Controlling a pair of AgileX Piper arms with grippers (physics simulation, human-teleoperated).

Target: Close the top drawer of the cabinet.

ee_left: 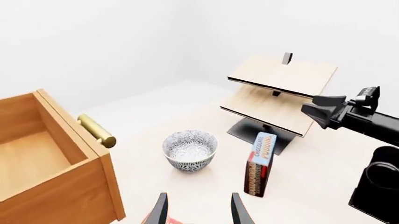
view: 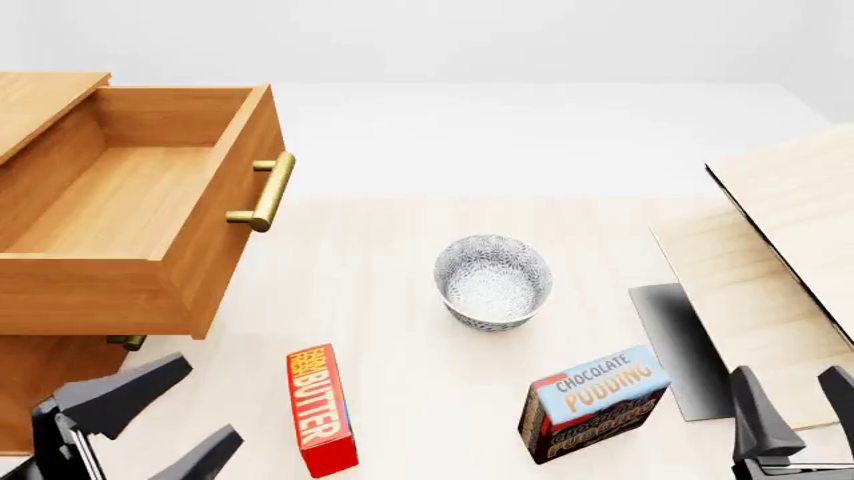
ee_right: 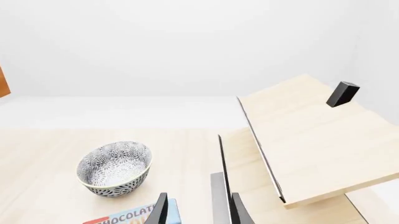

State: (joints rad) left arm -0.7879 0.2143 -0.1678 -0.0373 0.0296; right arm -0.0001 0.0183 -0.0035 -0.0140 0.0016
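A honey-brown wooden cabinet (view: 40, 105) stands at the far left of a pale tabletop (view: 387, 260), seen from the front camera. Its top drawer (view: 127, 215) is pulled well out toward the middle of the tabletop, its wooden inside open to view, with a brass bar handle (view: 267, 192) on its front. Near the centre sits a patterned bowl (view: 493, 281). Nearer the camera a red butter box (view: 320, 409) lies flat, and to its right a chocolate pudding box (view: 595, 402) stands on edge. At the right, two pale wood panels (view: 774, 250) slope on a dark stand. The left end effector (view: 167, 420) hovers low at the bottom left, below the drawer, its dark fingers spread wide apart and holding nothing. The right end effector (view: 790, 400) is at the bottom right beside the panels, fingers also parted and empty
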